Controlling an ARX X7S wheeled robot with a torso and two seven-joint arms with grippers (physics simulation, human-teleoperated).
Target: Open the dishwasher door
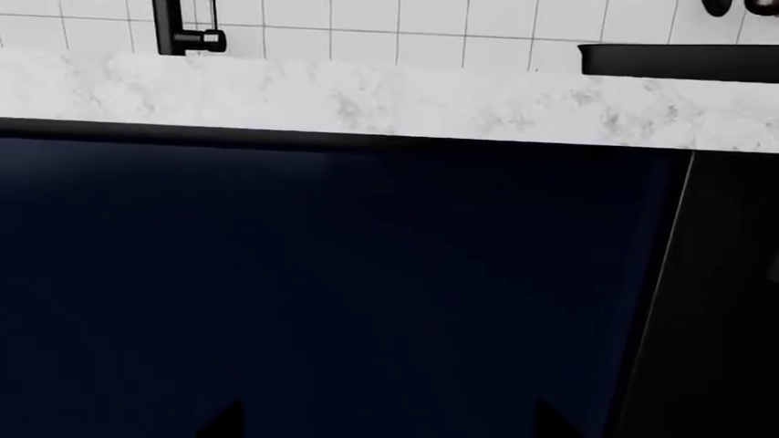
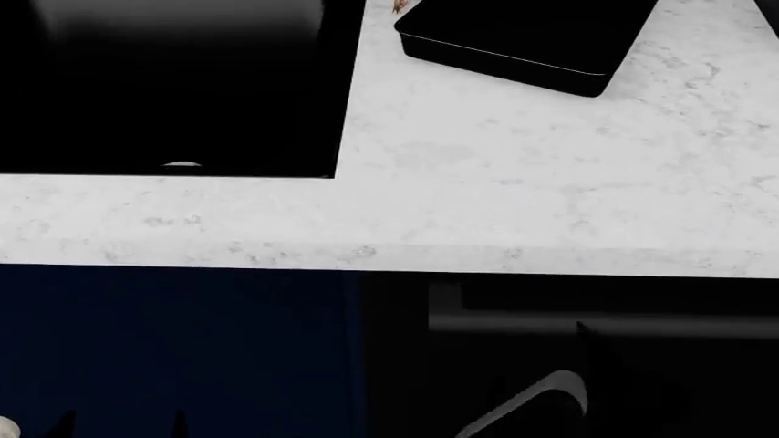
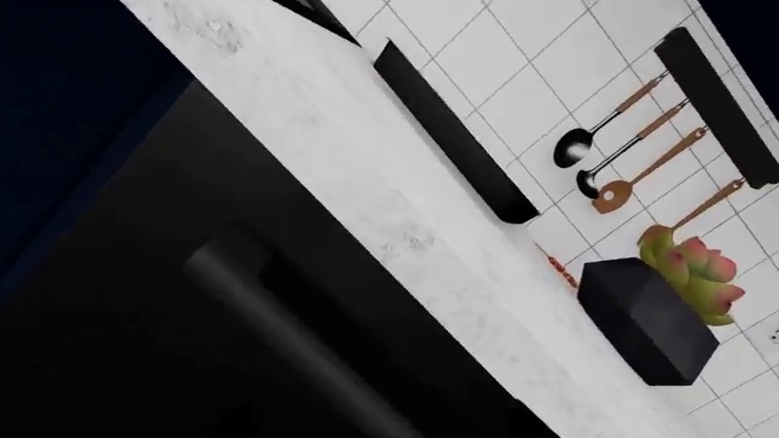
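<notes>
The dishwasher door (image 2: 402, 365) is the glossy black panel under the counter, right of the navy cabinet front (image 2: 171, 347). Its grey bar handle (image 2: 512, 321) runs along near its top edge and shows close up in the right wrist view as a handle (image 3: 274, 319) on the door (image 3: 146, 274). My right gripper (image 2: 593, 365) is a dark shape in front of the door, reaching up to the handle; its jaws blend into the black. My left gripper (image 1: 389, 424) is open, facing the navy cabinet front (image 1: 316, 292), with the door (image 1: 718, 301) off to one side.
A white marble countertop (image 2: 512, 192) overhangs the fronts. It carries a black sink (image 2: 171, 91), a black tray (image 2: 524, 36) and a black potted plant (image 3: 663, 315). Utensils (image 3: 633, 146) hang on the tiled wall, and a black faucet (image 1: 182, 32) stands by the sink.
</notes>
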